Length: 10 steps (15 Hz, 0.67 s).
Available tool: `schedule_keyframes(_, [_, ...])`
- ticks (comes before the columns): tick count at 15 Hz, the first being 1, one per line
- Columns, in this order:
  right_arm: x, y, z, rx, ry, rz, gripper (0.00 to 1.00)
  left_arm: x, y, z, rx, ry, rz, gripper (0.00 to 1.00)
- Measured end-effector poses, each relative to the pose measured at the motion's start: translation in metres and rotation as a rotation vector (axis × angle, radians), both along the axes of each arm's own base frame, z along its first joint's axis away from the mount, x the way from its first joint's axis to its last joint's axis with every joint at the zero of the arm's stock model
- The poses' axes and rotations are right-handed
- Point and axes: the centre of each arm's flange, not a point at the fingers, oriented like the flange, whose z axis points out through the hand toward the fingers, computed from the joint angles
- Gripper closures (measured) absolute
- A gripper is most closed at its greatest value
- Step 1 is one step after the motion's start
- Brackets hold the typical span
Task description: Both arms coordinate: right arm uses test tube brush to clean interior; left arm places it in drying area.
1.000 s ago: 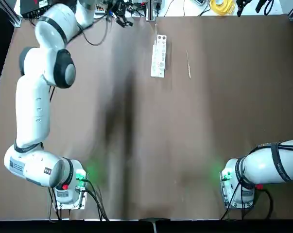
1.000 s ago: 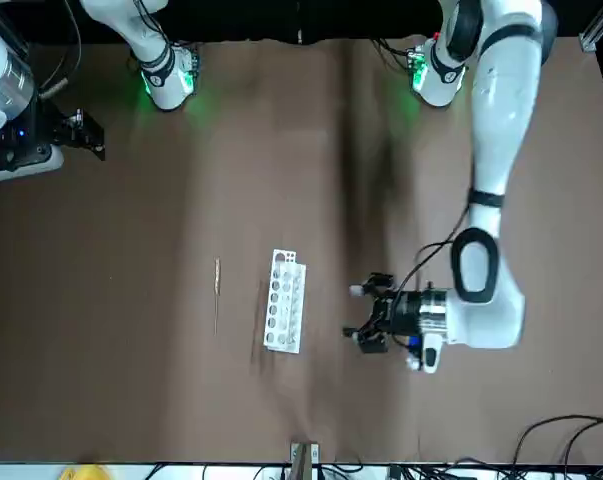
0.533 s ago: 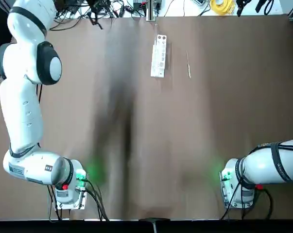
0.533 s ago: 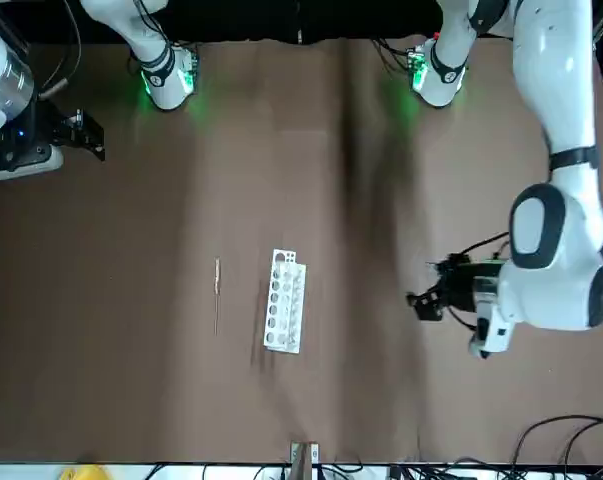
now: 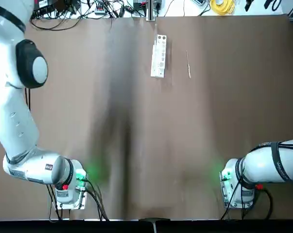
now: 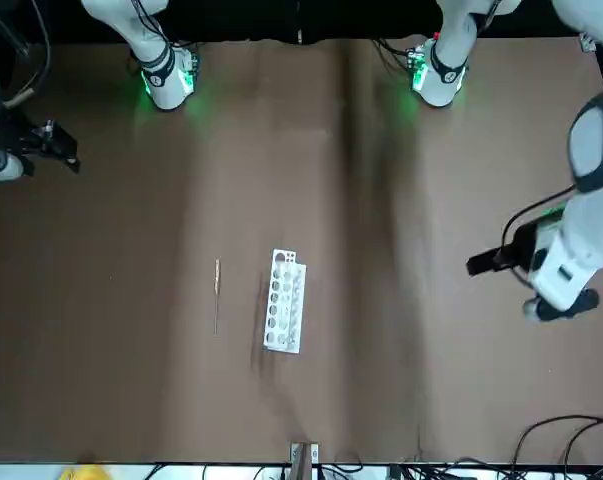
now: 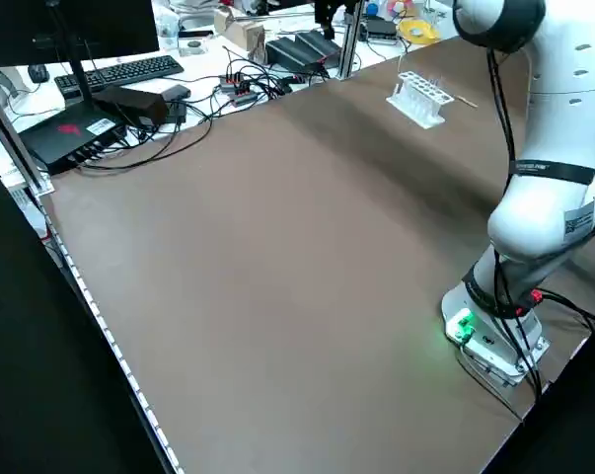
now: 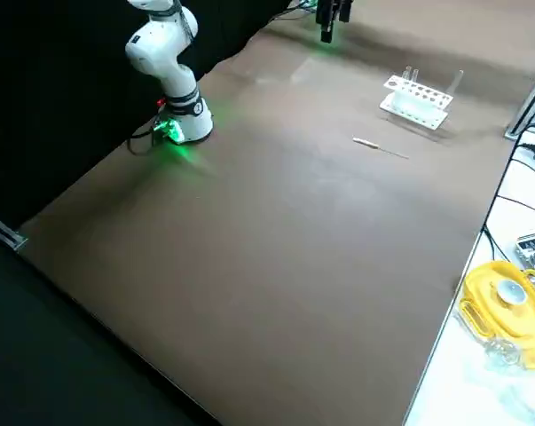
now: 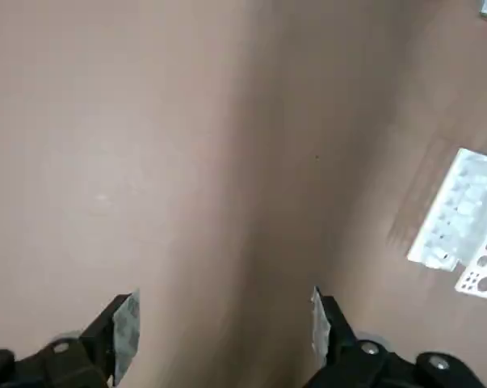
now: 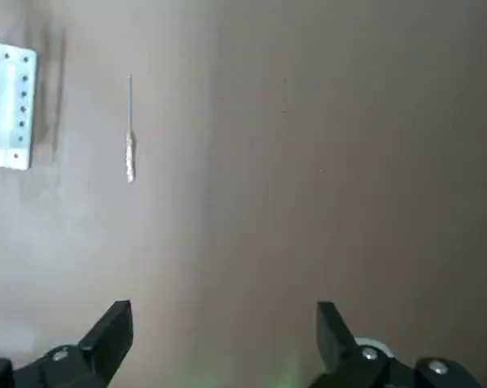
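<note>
Your test tube rack (image 5: pixel 159 56) stands at the far side of the surface (image 5: pixel 185 136), near its middle, with the test tube brush (image 5: pixel 188 64) lying flat just beside it on the robot's right. In the right side view a clear tube or two seem to stand in the rack; how many, you cannot tell.

Both grippers are empty. The left gripper (image 9: pixel 223 323) has its fingers spread wide with only bare surface between them; it hangs out at the robot's left edge, well apart from the rack, which shows far off in its wrist view. The right gripper (image 10: pixel 224 339) is likewise wide open and holds nothing, out past the right edge, with the brush and rack well ahead of it.

This layout fits either a tube yet to be scrubbed or one already set to dry with the brush laid down, so check the rack before committing.

If you go for the brush, it looks thin and low: come straight down across its handle, fingers square to its length, and close gently so it does not roll or skid.
</note>
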Motion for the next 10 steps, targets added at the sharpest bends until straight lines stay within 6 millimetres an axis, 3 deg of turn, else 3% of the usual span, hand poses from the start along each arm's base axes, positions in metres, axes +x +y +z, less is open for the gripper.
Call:
schedule_keyframes(5, [0.0,0.001,0.003,0.001,-0.008,-0.079,0.0,-0.045,0.032,0.047,0.11,-0.094,-0.144,0.0])
schedule_keyframes(8, [0.0,0.0,0.004,0.0,-0.009,-0.095,0.0,-0.072,0.039,0.055,0.13,-0.095,-0.161,0.0])
schedule_keyframes(10, [0.0,-0.002,0.003,0.0,-0.008,-0.098,0.0,-0.08,0.039,0.058,0.133,-0.098,-0.164,0.0])
